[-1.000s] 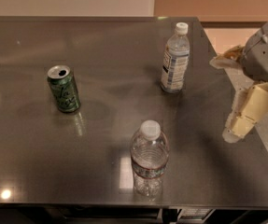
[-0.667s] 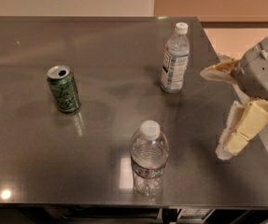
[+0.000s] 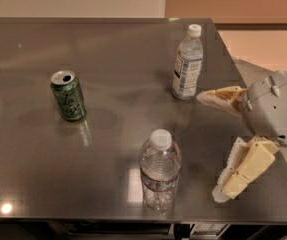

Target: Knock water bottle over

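Note:
The water bottle (image 3: pixel 159 170) is squat, clear and ribbed, with a white cap and a thin reddish band. It stands upright near the front edge of the dark table (image 3: pixel 108 49). My gripper (image 3: pixel 210 146) is to its right, above the table's right side, open with its two cream fingers spread wide. One finger (image 3: pixel 220 98) points left toward the taller bottle, the other (image 3: pixel 240 171) hangs down toward the front. The gripper is apart from the water bottle.
A taller slim bottle (image 3: pixel 187 63) with a white-and-blue label stands at the back right, close to the upper finger. A green soda can (image 3: pixel 68 95) stands at the left. The table's right edge runs just beneath the gripper body.
My gripper has moved left and forward over the table, closer to the water bottle. The bottles and the can have not moved.

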Controlling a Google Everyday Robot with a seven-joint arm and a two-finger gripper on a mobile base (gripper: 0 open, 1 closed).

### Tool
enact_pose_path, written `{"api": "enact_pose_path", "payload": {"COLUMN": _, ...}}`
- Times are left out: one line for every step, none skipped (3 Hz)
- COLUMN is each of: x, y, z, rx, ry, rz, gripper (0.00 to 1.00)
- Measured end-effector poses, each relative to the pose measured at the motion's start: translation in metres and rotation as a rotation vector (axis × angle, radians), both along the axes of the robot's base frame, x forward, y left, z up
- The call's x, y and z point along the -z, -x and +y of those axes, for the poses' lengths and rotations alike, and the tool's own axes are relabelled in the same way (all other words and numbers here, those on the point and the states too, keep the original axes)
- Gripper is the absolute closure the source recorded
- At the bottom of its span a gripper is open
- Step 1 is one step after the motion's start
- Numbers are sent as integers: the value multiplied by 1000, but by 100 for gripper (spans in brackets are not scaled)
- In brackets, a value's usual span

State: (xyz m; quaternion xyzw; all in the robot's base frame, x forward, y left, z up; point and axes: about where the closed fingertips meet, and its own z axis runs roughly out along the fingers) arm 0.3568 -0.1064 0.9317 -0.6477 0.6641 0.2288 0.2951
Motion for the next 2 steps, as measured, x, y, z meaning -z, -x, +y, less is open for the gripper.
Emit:
{"api": "enact_pose_path", "payload": {"x": 4, "y": 9, "z": 14, "rx": -12, "ry": -66, "rz": -18, "gripper": 0}}
{"api": "enact_pose_path", "payload": {"x": 3, "y": 14, "z": 29, "rx": -21, "ry": -130, "rz": -44, "gripper": 0}}
